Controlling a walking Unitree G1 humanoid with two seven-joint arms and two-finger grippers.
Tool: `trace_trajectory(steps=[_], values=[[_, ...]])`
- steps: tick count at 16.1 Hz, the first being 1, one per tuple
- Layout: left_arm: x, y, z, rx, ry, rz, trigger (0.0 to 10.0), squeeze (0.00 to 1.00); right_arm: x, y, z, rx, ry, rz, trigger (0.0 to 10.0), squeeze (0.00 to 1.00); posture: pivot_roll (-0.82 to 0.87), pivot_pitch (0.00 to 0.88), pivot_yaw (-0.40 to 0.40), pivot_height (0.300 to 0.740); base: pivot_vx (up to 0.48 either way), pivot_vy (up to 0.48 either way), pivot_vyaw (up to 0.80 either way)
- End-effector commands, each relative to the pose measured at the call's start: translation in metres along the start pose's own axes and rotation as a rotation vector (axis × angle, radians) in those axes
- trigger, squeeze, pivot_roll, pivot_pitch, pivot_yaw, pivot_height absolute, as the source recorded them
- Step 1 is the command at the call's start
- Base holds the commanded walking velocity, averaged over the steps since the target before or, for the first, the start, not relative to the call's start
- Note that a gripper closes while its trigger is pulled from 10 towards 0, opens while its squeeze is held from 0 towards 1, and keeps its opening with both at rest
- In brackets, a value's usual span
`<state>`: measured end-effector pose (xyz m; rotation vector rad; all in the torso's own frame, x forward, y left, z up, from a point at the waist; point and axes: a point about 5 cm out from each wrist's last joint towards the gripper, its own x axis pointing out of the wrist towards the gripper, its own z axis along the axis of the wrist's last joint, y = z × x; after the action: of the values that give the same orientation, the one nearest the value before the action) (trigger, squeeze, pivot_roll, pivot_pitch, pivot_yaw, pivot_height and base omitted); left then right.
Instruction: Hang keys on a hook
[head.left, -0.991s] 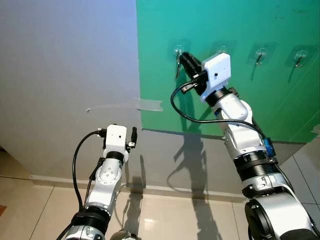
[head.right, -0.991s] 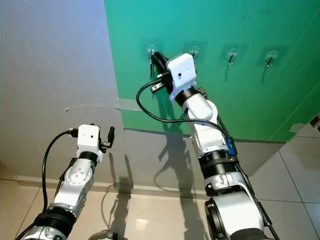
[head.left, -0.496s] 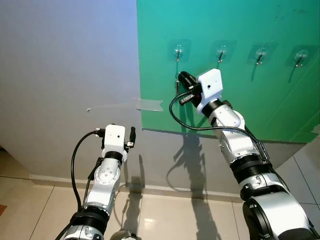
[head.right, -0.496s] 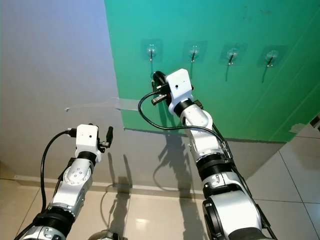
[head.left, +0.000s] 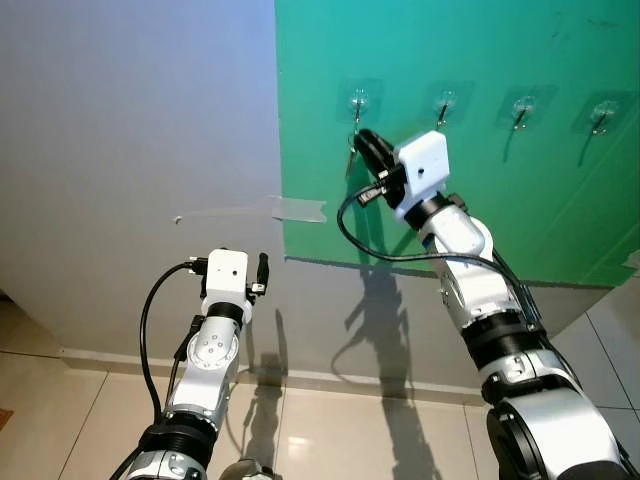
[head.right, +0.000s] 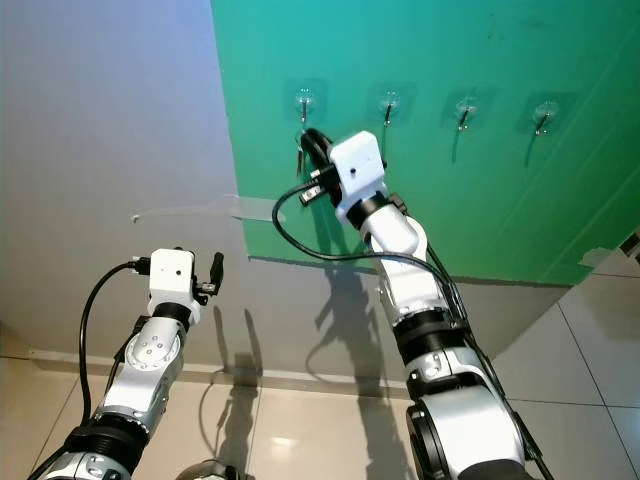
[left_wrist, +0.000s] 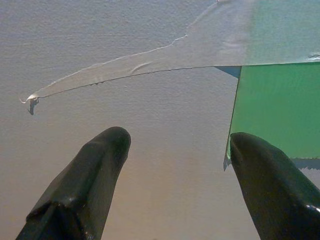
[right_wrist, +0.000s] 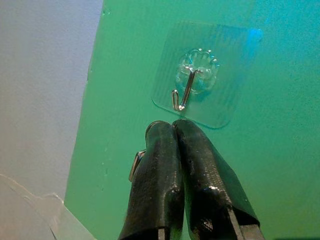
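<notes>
**Right gripper with keys just below leftmost hook**

Right gripper (right_wrist: 172, 127) is raised against the green panel (head.left: 500, 230), its fingers pressed together on the keys (right_wrist: 135, 165). Of these, a metal edge shows beside the left finger in the right wrist view; in the head views a small dangling piece (head.left: 351, 158) hangs at the fingertips. The keys sit just under the leftmost hook (right_wrist: 184, 92), apart from it, not on it. That hook is bare wire on a clear adhesive pad (right_wrist: 200, 75).

Surroundings: three more hooks run in a row to the right (head.left: 442, 104) (head.left: 520, 110) (head.left: 599, 115), all bare. The right arm's black cable (head.left: 370, 245) loops below the wrist, in front of the panel. A strip of clear tape (head.left: 260, 210) crosses from the grey wall (head.left: 130, 120) onto the panel's left edge.

Left gripper (left_wrist: 177, 150) is held low, facing the grey wall under the tape, fingers spread apart, nothing between them. Tiled floor (head.left: 330, 430) below.
</notes>
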<state>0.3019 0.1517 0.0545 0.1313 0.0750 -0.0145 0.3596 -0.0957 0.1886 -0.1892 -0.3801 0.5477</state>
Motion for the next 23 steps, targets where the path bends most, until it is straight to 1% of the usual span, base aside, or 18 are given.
trace_trajectory(steps=[1,7,14,17,20,23], values=[[0.001,-0.001,0.001,-0.001,-0.002,-0.001,10.0,0.0,-0.001,-0.003,0.006,-0.029,-0.027,0.004,0.0,0.0,-0.02,0.0,-0.032,0.74,0.0,0.0,0.0],[0.003,-0.003,0.003,0.003,-0.005,-0.011,10.0,0.0,-0.001,-0.001,0.018,-0.048,-0.086,0.017,0.0,0.0,-0.02,0.0,-0.027,0.74,0.0,0.0,0.0],[0.002,-0.004,0.003,0.003,-0.007,-0.013,10.0,0.0,-0.002,-0.002,0.021,-0.053,-0.097,0.016,0.0,0.0,-0.02,0.0,-0.029,0.74,0.0,0.0,0.0],[0.002,-0.003,0.003,0.004,-0.01,-0.008,10.0,0.0,-0.001,-0.002,0.025,-0.052,-0.124,0.026,0.0,0.0,-0.01,0.0,-0.031,0.74,0.0,0.0,0.0],[0.0,-0.001,0.002,0.005,-0.008,-0.004,10.0,0.0,-0.002,0.001,0.025,-0.066,-0.135,0.037,0.0,0.0,-0.01,0.0,-0.03,0.74,0.0,0.0,0.0],[0.0,-0.001,0.001,0.006,-0.007,-0.004,10.0,0.0,-0.002,-0.001,0.027,-0.075,-0.145,0.033,0.0,0.0,-0.01,0.0,-0.026,0.74,0.0,0.0,0.0]])
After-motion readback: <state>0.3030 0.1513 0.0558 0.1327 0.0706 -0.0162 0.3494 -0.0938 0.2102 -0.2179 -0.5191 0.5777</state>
